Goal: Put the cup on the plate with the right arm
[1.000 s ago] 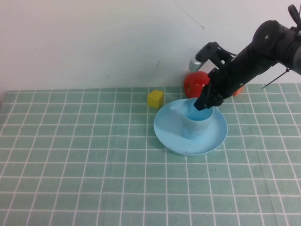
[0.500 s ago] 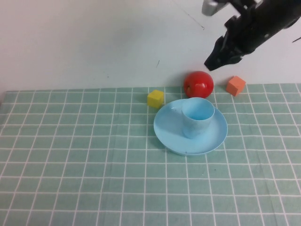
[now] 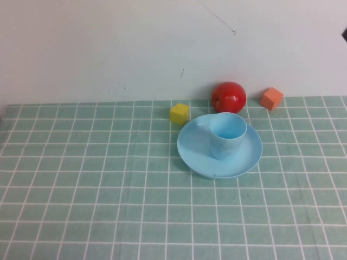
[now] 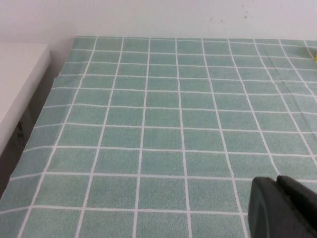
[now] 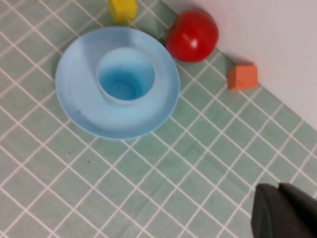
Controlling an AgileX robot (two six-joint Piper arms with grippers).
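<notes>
The light blue cup stands upright on the light blue plate, a little toward the plate's far side. Both also show from above in the right wrist view, the cup inside the plate. My right gripper is shut and empty, high above the table and well clear of the cup. In the high view only a dark sliver of the right arm shows at the right edge. My left gripper is shut and empty over bare cloth, far from the plate.
A red ball sits just behind the plate by the wall. A yellow cube lies at the plate's far left and an orange cube to the ball's right. The green checked cloth covers the table. A white ledge borders its left.
My right gripper has let go of the cup, risen up and to the right, and left the high view. The cup stays upright on the plate.
</notes>
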